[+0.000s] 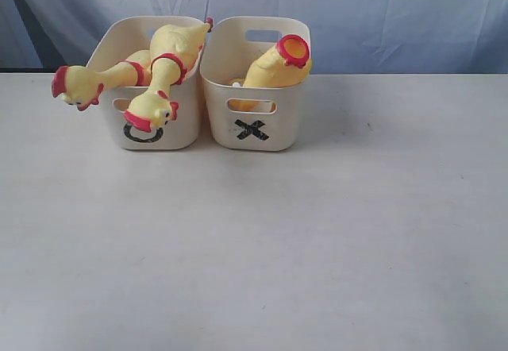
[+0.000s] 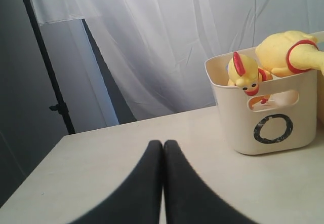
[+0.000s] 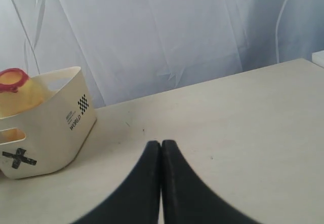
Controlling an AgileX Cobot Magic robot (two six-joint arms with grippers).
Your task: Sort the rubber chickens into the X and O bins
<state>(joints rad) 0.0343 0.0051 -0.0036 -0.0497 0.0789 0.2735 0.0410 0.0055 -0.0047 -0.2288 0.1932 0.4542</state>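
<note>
Two cream bins stand side by side at the back of the table. The O bin holds two yellow rubber chickens: one hangs its head over the left rim, the other droops its head over the front. The X bin holds a headless chicken with a red-rimmed neck hole. Neither arm shows in the exterior view. My left gripper is shut and empty, high over the table, with the O bin beyond it. My right gripper is also shut and empty, the X bin off to its side.
A pale curtain hangs behind the table. A dark stand pole rises beyond the table's edge in the left wrist view. The table in front of the bins is bare.
</note>
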